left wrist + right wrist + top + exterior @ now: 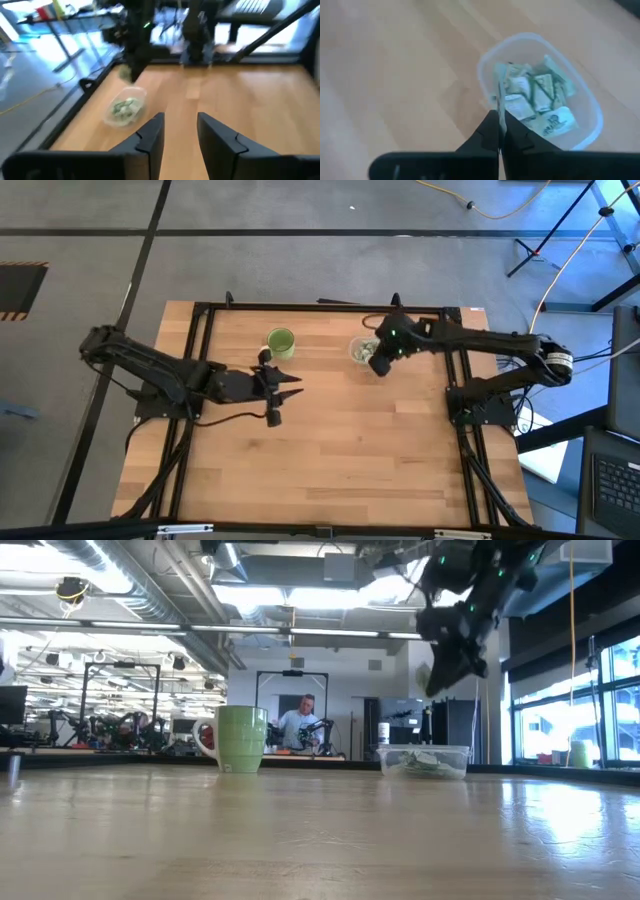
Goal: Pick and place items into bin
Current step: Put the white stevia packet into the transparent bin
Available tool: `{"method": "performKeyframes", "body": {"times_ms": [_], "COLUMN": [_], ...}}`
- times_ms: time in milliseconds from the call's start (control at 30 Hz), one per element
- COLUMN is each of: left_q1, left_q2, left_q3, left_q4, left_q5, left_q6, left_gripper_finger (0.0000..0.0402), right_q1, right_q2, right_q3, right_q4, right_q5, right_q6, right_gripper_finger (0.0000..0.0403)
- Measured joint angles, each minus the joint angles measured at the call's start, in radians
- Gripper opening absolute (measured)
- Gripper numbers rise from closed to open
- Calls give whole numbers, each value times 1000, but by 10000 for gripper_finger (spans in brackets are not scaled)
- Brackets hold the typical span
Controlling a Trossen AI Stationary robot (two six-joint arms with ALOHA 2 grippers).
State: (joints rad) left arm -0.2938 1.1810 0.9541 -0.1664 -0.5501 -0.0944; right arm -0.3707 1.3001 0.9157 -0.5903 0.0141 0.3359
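The clear bin (360, 350) stands on the table right of the green mug (281, 342) and holds several pale green and silvery packets (540, 102). My right gripper (381, 364) hangs above the bin's near side, shut on one pale green packet (499, 92). In the low view it (443, 678) is well above the bin (424, 761). My left gripper (290, 387) is open and empty, near the table's middle, on the near side of the mug. The left wrist view shows the bin (124, 107) ahead of its fingers (180, 131). My right gripper pinches one packet between its two fingers, which come from above and point down toward the bin. The packet shows edge-on, sticking out past the fingertips (499, 100). It is lifted clear, over the bin's near rim (487, 97).
The green mug (240, 738) stands left of the bin, near the table's far edge. Bare wooden table top (350, 450) spreads across the near half. Black frame rails (320, 307) run along the table's far edge and its sides. A person shows far off in the room (303, 720).
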Motion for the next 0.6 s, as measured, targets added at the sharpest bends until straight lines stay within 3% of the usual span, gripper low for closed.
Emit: {"method": "performKeyframes", "body": {"times_ms": [267, 600], "left_q1": [68, 95], "left_q2": [-180, -351], "left_q3": [-297, -510], "left_q4": [291, 387], "left_q5": [191, 237], "left_q6": [-62, -112], "left_gripper_finger": [109, 107], "right_q1": [-169, -176], "right_q2": [132, 272], "right_q3": [0, 0], "right_q4": [0, 20], "right_q5": [-113, -129], "right_q6": [-74, -85], "right_gripper_finger": [6, 14]}}
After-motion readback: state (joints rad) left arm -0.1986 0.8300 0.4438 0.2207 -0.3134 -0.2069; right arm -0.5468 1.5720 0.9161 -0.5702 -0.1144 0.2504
